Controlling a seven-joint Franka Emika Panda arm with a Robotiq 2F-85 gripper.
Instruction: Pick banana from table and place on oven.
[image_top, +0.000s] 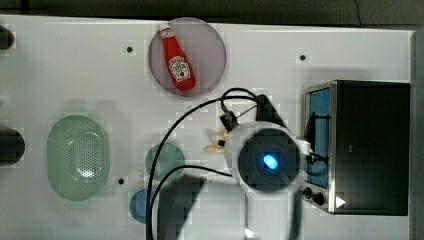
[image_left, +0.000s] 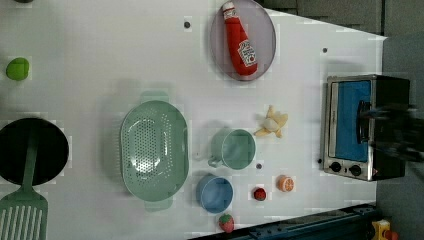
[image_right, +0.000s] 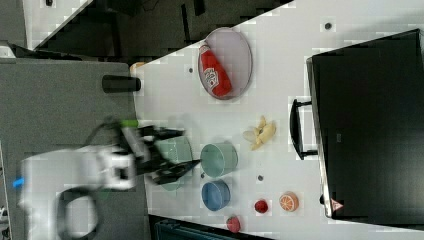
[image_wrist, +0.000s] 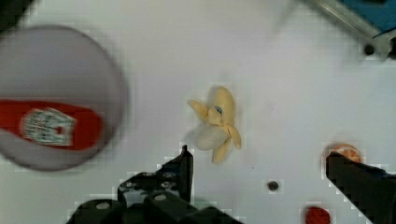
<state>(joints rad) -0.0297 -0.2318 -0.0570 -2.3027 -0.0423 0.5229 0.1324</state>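
While the banana (image_wrist: 215, 122) lies on the worktop (image_wrist: 280, 93) between plate (image_wrist: 56, 95) and oven (image_left: 362, 127), the gripper (image_wrist: 259, 163) hangs above it, jaws wide apart.

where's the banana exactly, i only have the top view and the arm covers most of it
observer: The banana lies partly peeled on the table, between the green cup and the oven door, touching neither.
operator: is the gripper on it
observer: No. In the wrist view the gripper is open, and the banana touches neither finger.
operator: anything else near it
observer: An orange slice and a small red fruit lie on the table toward the left view's bottom, apart from the banana.
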